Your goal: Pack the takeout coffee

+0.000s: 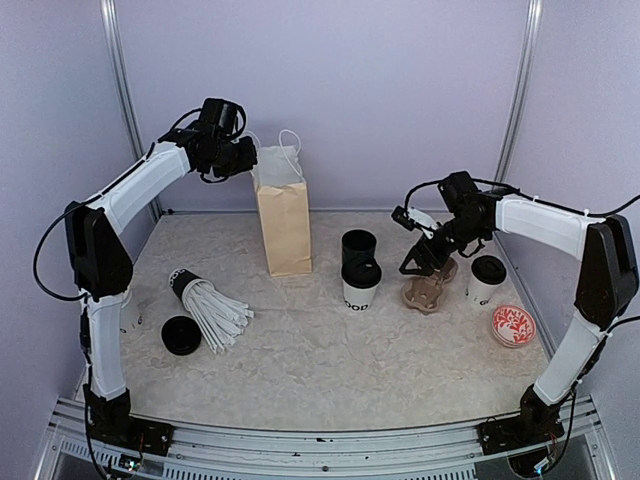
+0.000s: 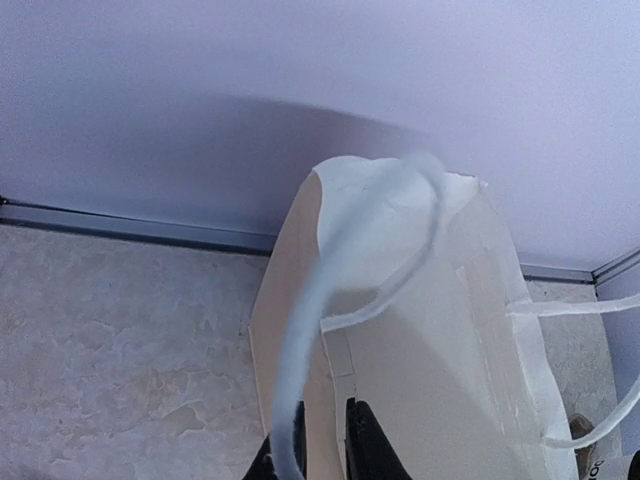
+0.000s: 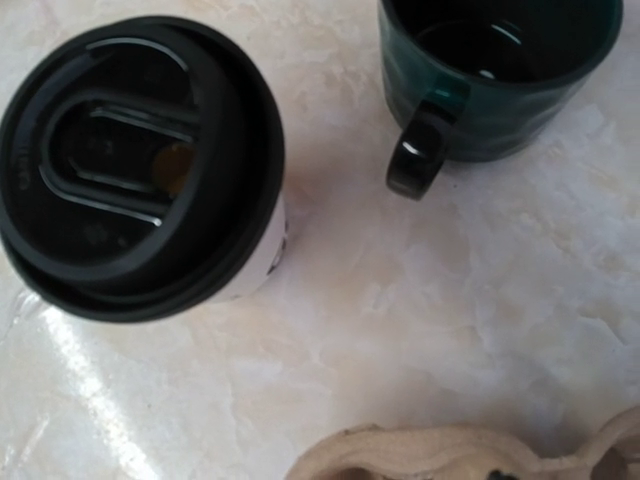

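left gripper (image 2: 322, 448) closes around the paper bag's handle; right gripper (image 1: 418, 262) hovers spread above the cup carrier (image 1: 430, 292).

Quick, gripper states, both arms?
Left gripper: narrow around the bag handle; grip cannot be told.
Right gripper: open, empty.

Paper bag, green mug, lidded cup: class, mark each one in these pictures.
Paper bag (image 1: 284, 225): overhead view, front face.
Green mug (image 3: 510, 125): right wrist view, outer wall.
Lidded cup (image 3: 140, 165): right wrist view, top of lid.
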Available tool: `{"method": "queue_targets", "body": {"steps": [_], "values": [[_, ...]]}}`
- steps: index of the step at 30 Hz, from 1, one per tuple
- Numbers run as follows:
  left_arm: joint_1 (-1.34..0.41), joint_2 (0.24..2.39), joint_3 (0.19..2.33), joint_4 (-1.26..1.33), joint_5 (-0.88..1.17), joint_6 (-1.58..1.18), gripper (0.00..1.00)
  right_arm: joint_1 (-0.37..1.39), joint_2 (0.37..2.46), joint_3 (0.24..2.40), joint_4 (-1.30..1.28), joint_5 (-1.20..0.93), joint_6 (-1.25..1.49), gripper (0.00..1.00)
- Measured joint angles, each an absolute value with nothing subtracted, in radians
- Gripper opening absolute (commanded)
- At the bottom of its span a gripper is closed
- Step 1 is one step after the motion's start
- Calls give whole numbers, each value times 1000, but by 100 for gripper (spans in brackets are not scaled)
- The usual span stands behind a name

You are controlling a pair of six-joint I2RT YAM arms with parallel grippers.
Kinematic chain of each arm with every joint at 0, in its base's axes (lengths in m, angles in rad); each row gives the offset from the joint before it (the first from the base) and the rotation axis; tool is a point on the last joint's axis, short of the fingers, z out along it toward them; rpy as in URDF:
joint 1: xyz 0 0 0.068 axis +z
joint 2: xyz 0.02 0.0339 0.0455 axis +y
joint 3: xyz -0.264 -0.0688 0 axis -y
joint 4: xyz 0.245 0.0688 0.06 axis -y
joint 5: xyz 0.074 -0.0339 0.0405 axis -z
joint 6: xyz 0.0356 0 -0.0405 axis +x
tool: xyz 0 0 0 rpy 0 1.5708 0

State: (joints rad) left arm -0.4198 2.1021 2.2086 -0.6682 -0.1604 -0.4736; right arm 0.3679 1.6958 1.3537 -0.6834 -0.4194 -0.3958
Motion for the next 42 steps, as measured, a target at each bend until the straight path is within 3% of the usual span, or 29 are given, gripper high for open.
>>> {"method": "queue_targets", "body": {"steps": [5, 9, 25, 38, 42], "values": [[-408, 2141, 2245, -666, -130, -472, 11, 368, 1684, 1348, -683, -405, -399, 70], [-404, 2148, 2245, -667, -110, -469, 30, 368, 1677, 1343, -686, -400, -399, 70], [-459, 2023, 2134, -638, -165, -490, 37, 368, 1671, 1342, -686, -401, -399, 70], [-477, 2079, 2219, -707, -165, -520, 37, 368, 1671, 1330, -685, -402, -399, 70], [-476, 2122, 2229, -746, -165, -527, 23, 368, 1670, 1326, -686, -402, -399, 70]]}}
